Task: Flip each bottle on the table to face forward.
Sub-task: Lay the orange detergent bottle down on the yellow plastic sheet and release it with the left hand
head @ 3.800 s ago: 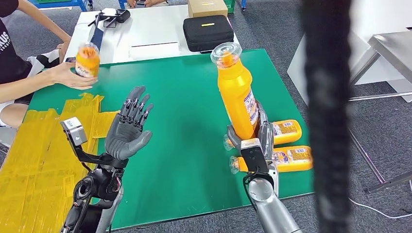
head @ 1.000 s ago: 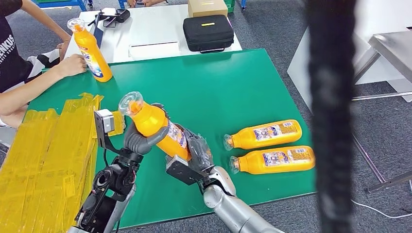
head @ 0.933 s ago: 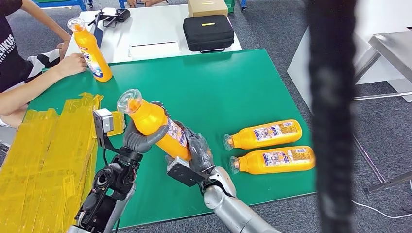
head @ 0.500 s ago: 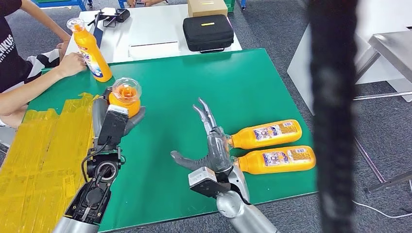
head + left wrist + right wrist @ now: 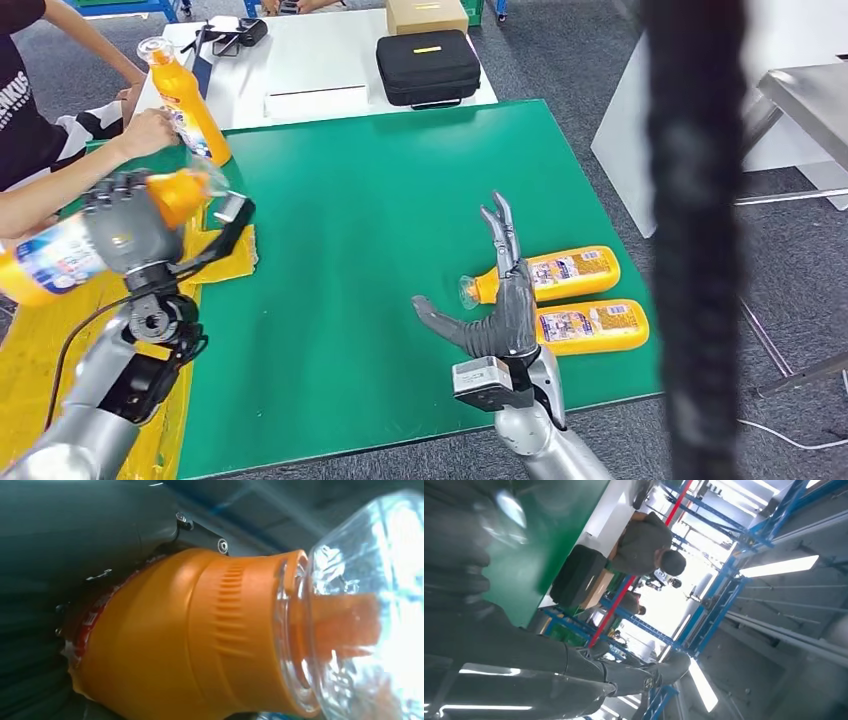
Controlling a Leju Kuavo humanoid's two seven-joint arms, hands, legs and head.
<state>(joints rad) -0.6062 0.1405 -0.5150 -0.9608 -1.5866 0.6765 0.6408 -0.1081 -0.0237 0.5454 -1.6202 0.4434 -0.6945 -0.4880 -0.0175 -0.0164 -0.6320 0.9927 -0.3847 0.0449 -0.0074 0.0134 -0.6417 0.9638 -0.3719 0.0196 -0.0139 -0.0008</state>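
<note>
Green matting covers the surface (image 5: 380, 180), with crinkled yellow tape sheets (image 5: 60, 330) along its left side; grey carpet surrounds it, and behind it a white table (image 5: 300, 60) carries a black zip case (image 5: 428, 66) and a cardboard box (image 5: 427, 14). Left hand (image 5: 125, 232) grips the held bottle (image 5: 60, 255) around its middle, over the left edge of the surface above the yellow tape. Long axis lies nearly horizontal, base pointing left past the edge, clear cap toward the centre of the surface; a blue and white label shows beside the fingers. The left wrist view shows a smooth orange plastic shoulder, a ribbed collar and a transparent domed cap over an orange nozzle. Right hand (image 5: 497, 300) is empty, fingers spread and raised, thumb out to the left, hovering just in front of two lying bottles. Far lying bottle (image 5: 560, 274) and near lying bottle (image 5: 590, 327) rest side by side near the right edge, parallel, caps pointing left, labels up. At the far left corner an upright bottle (image 5: 185, 100) stands, a seated person's hand (image 5: 150, 130) resting against it. Blurred dark vertical strip (image 5: 695, 240) crosses the right part of the head view.
</note>
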